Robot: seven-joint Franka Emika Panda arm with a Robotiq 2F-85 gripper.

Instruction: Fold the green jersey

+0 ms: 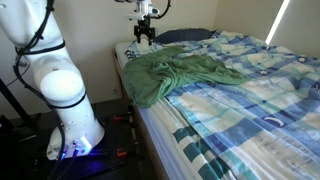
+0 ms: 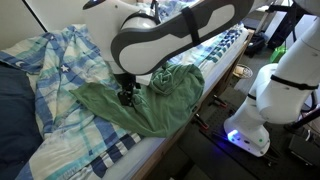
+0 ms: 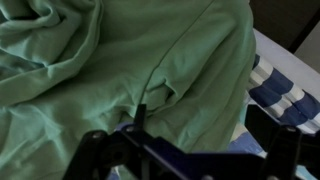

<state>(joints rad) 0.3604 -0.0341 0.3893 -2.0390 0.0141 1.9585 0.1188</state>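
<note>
The green jersey [image 1: 185,72] lies rumpled across the checked bed [image 1: 250,115], one edge spilling over the side at about seven o'clock in an exterior view. The tool [image 1: 146,40] hangs above the heap's eleven o'clock corner, its jaws apart and gripping nothing (the wrist view shows only cloth between them). It is likely placed there to come down on an edge and begin the fold.
</note>
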